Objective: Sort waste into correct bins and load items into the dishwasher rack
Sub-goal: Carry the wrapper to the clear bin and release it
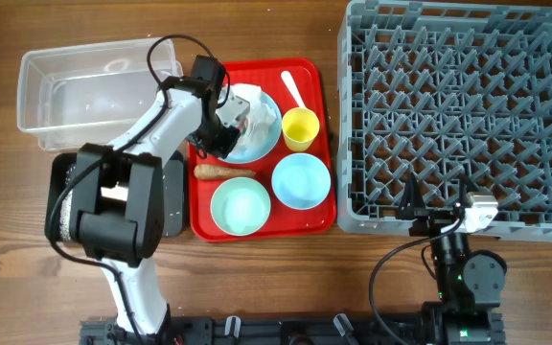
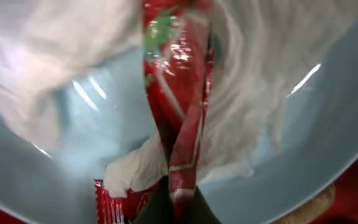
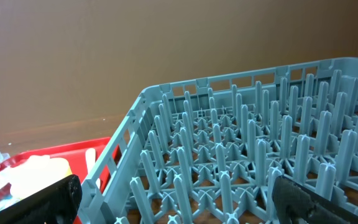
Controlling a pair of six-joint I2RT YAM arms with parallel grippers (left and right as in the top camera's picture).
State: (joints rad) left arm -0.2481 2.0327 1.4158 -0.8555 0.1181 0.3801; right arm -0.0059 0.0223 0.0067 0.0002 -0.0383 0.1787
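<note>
Sorting waste, by the look of it, with nothing loaded yet into the dishwasher rack (image 1: 458,105) over at 3 o'clock. Pinching the red printed wrapper (image 2: 179,112) with the left pincer (image 2: 169,208), pressed together on the foil's near end, low over the pale blue plate (image 2: 328,143). Reads as the very start of a lift, with crumpled white tissue (image 2: 247,68) heaped on both sides and touching the foil.

Next, probably: raise straight up to shed the tissue, then swing toward 9 o'clock, either to the clear tub (image 1: 84,91) at 10 o'clock or the black tray (image 1: 172,199) at 8 o'clock. Cannot tell from here which bin suits foil.

Looks glossy, creased and twisted into a narrow strip, red with a green patch and thin white lines. Likely light and slippery, so worth a firm pinch and a slow pull. Sits over the plate at the 11 o'clock corner of the red serving tray (image 1: 324,222), with the yellow cup (image 1: 300,127) just beside at 3 o'clock.

Over at the rack's 6 o'clock edge: right pincer (image 1: 418,206) spread wide, gripping nothing, parked above the worktop
</note>
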